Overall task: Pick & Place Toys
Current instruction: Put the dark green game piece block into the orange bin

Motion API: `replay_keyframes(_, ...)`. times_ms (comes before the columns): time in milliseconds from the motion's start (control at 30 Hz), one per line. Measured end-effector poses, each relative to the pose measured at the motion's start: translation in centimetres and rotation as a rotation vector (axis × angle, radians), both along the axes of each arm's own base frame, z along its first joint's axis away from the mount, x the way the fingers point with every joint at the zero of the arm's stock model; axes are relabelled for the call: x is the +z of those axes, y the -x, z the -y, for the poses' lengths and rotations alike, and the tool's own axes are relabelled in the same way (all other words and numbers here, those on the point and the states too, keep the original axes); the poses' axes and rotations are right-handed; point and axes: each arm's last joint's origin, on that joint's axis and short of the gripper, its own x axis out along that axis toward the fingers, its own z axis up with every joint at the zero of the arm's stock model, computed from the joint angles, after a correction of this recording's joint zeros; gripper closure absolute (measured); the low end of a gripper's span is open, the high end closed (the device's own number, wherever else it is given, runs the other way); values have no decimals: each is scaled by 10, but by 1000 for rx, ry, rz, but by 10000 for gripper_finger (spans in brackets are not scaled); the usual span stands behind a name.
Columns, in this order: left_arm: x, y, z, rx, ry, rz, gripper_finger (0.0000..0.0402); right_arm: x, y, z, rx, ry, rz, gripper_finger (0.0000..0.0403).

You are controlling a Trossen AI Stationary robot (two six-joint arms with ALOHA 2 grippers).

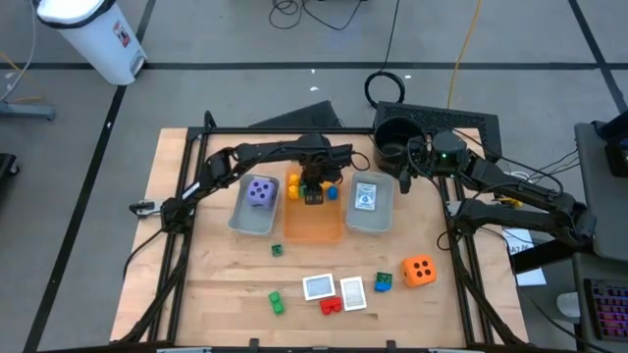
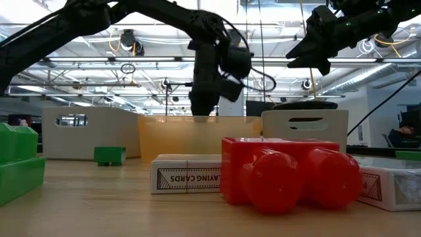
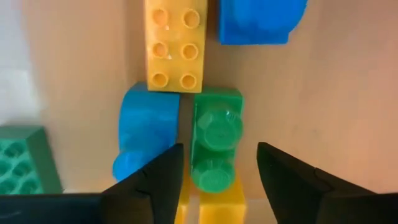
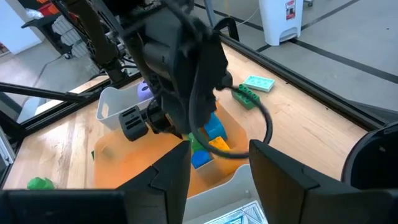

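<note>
I see the green brick [image 3: 215, 146] lying in the orange tray [image 1: 312, 227] at the table's centre, next to a yellow brick [image 3: 222, 208], with a blue brick [image 3: 145, 138] against one side and a second yellow brick [image 3: 176, 42] just beyond. My left gripper [image 3: 216, 171] hangs right over it, fingers spread to either side of the green brick with a gap on each side, pinching nothing. Right gripper [image 4: 219, 163] waits at about 2 o'clock from the tray, above the grey tray [image 1: 371, 204] by the black bucket [image 1: 394, 137], fingers apart and empty; purple die [image 1: 260, 192] sits in the other grey tray [image 1: 251, 211] at 9 o'clock.
</note>
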Motion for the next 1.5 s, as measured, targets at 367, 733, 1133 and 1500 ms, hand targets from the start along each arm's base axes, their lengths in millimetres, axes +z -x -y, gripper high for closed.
replay_keyframes(367, 94, -7, 7, 136, 50, 382, 200, 0, 0, 2, -33, 17, -4, 245)
replay_keyframes(733, 191, 26, -12, 255, -141, 804, 226, 2, 3, 7, -73, 1, 14, 245)
replay_keyframes(1133, 257, 63, -27, 213, -84, 1169, 257, 2, 4, 8, -103, -63, 42, 245)
replay_keyframes(1500, 167, 64, -13, 278, 166, 1237, 296, 2, 4, 10, -169, -69, 45, 245)
